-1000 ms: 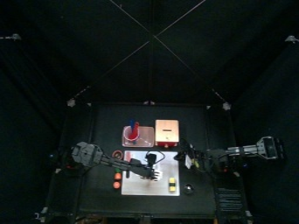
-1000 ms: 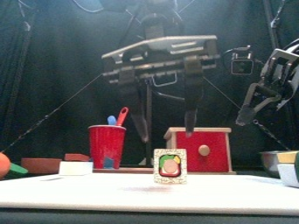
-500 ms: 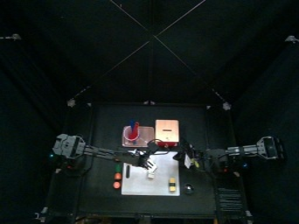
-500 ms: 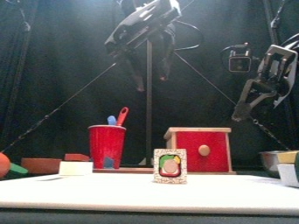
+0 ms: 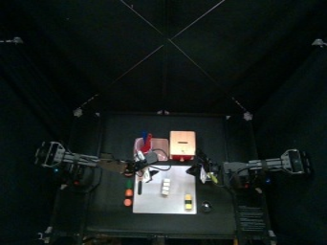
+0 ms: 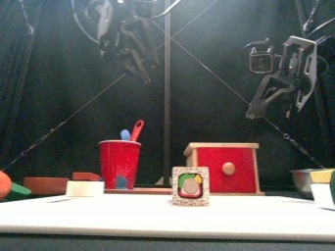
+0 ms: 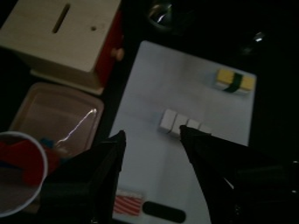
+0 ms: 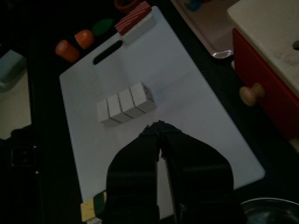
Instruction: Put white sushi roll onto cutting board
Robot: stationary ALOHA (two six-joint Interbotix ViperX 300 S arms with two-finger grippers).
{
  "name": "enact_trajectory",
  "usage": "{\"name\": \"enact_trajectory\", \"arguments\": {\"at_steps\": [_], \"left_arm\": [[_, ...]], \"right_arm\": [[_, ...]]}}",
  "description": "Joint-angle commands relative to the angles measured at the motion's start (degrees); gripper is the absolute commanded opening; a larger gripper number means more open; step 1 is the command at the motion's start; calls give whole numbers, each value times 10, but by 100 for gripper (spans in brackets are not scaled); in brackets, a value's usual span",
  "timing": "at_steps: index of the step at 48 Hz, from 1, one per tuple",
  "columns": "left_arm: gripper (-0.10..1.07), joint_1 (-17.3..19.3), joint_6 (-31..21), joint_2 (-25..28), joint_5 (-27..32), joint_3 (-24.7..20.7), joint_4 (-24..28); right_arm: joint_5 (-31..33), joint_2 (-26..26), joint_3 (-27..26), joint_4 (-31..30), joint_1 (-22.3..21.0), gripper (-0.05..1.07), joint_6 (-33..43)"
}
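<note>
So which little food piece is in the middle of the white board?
The white sushi roll, a pale row of slices mid-way along the cutting board. The yellow-green piece sits near one end, and the red-orange pieces lie off it.

Small black desk (image 5: 115, 206) carries white cutting board (image 8: 176, 149) near front middle; pink tray (image 7: 52, 109) with red cup (image 6: 119, 163) behind it, tan box with red front (image 6: 222, 167) beside tray; two orange-red round pieces (image 5: 128, 197) left of board.
</note>
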Motion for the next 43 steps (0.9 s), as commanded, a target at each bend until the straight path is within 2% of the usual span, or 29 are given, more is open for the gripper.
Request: {"name": "enact_trajectory", "arguments": {"at_steps": [1, 7, 13, 19, 43], "left_arm": [[88, 4, 4, -67, -83, 85, 25], [88, 20, 3, -120, -125, 160, 26], [88, 25, 4, -154, -149, 194, 27], [88, 28, 7, -166, -159, 207, 28], [88, 29, 8, -164, -160, 212, 29]], "right_arm": [[-2, -6, -11, 4, -4, 18, 0], [-2, -6, -11, 7, -5, 18, 0], [-5, -6, -13, 15, -5, 18, 0], [-5, -4, -12, 16, -6, 18, 0], [-4, 1, -12, 16, -19, 18, 0]]}}
